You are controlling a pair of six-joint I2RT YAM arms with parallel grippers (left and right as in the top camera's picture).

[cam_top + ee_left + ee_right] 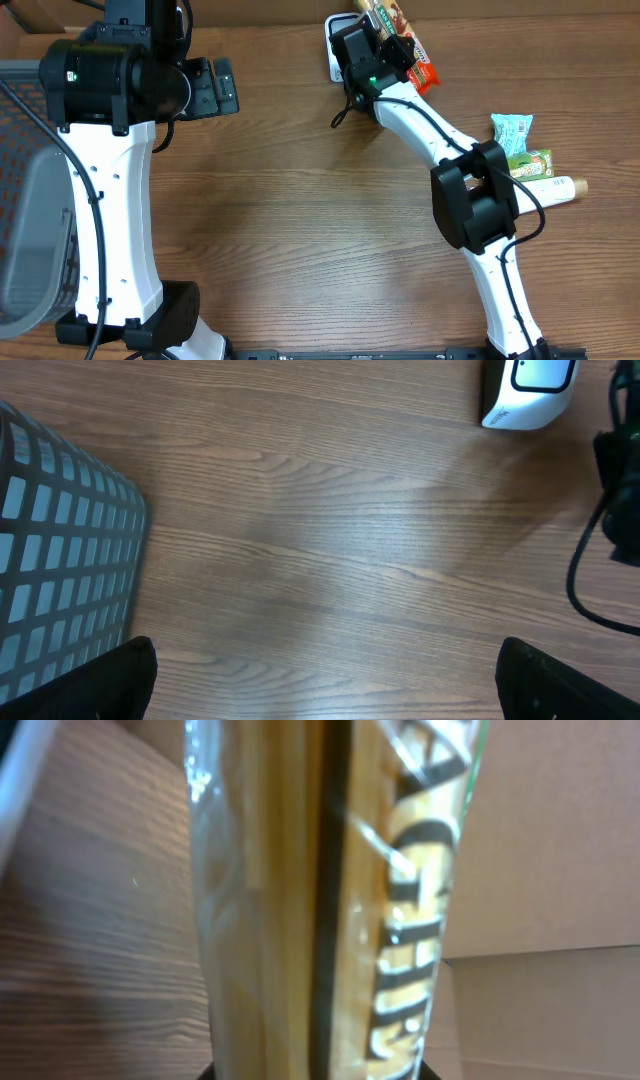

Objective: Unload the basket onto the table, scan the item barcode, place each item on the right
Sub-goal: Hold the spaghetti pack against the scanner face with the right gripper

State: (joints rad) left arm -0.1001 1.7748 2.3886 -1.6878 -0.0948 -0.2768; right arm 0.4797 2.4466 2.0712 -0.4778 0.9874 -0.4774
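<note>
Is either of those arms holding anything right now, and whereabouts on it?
The right arm's jaws pinch a long spaghetti packet roughly midway along its length, though the contact is hidden. The left arm's jaws stand open, empty.

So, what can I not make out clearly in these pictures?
- Barcode on the orange plastic spaghetti packet: right wrist view, too near, blurred; overhead, too small.
- White plastic barcode scanner: left wrist view, cut by the top edge; overhead, mostly under the right gripper.
- Grey mesh basket: overhead, cut by the left edge.
</note>
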